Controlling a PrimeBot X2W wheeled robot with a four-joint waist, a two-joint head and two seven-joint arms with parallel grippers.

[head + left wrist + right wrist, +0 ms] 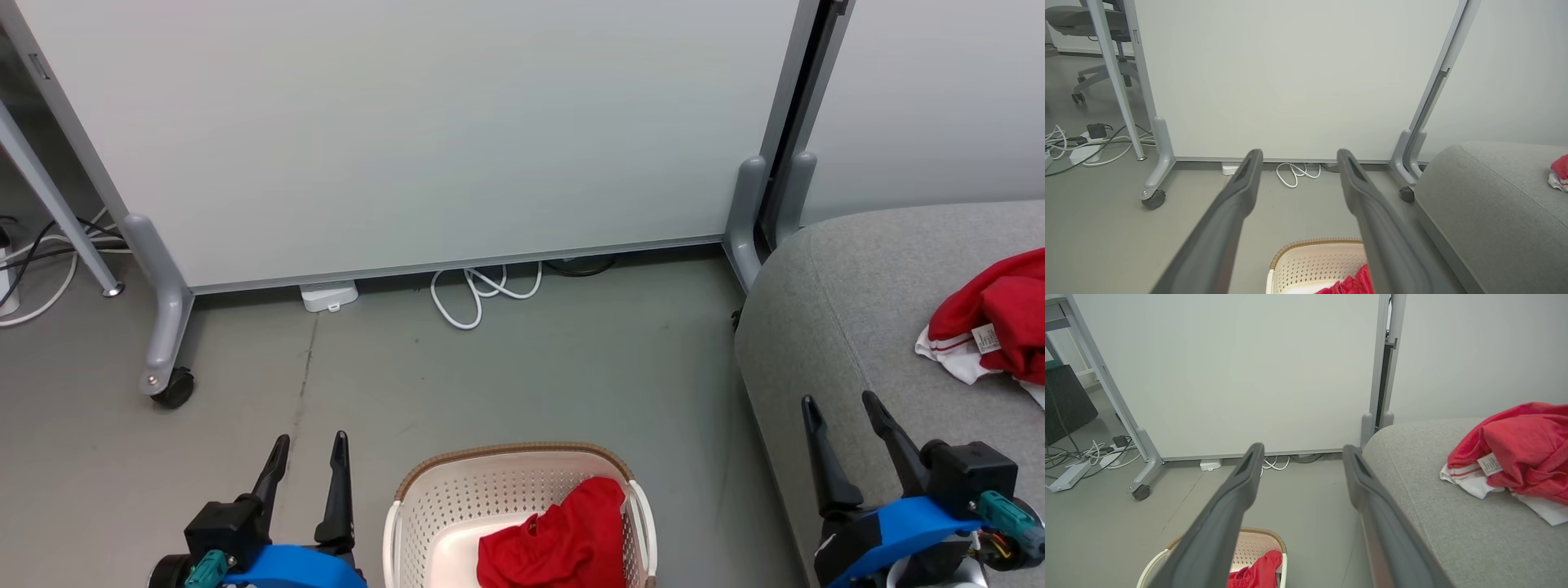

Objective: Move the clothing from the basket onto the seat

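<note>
Left tool (311,439) stands wide open and empty, both dark fingers pointing to the far side over bare floor (531,367). It is just left of the basket (506,451) and clear of it. Right tool (839,400) is likewise wide open with nothing between its fingers, at the near left corner of the sofa (833,310). Whether it touches the upholstery cannot be told.

Between the two tools the basket sits on the floor, at the near edge of the head view. One red garment (563,539) lies bunched inside it against the right wall, rising to about rim height. A second red garment (1000,314) lies crumpled on the sofa seat, far right of the right tool and well apart from it. White trim shows along its near edge, and a small white label (986,337) faces up. The sofa stands right of the basket, near it, with a strip of floor between.

On the far side, a pale partition panel (408,122) on grey feet closes the scene. A castor (173,388) sits under its left foot. A coiled white cable (482,290) and a small white box (329,295) lie at its base.
</note>
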